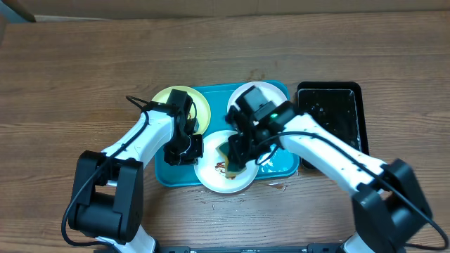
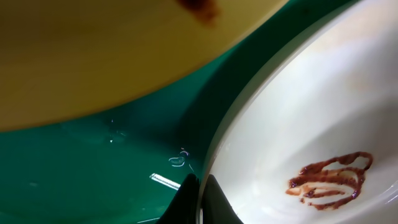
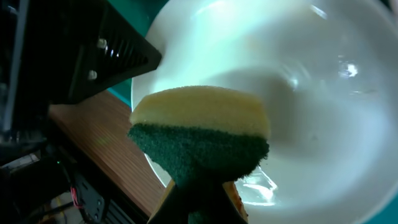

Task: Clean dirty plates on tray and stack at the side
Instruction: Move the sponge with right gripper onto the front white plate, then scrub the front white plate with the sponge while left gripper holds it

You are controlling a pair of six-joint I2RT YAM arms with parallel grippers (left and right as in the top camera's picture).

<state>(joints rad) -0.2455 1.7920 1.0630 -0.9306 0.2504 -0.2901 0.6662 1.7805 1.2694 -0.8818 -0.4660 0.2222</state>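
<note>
Your right gripper [image 1: 238, 149] clamps the yellow-and-green sponge [image 3: 199, 134] over the smeared white round plate [image 1: 225, 177], which sits at the lower edge of the turquoise plastic tray [image 1: 163, 174]. Press flat across the brown sauce [image 2: 329, 180] while your left gripper [image 2: 200, 198], seemingly pinching the rim, steadies the plate.

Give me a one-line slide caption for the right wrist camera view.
Right gripper holding a yellow-and-green sponge over a white plate.
</note>
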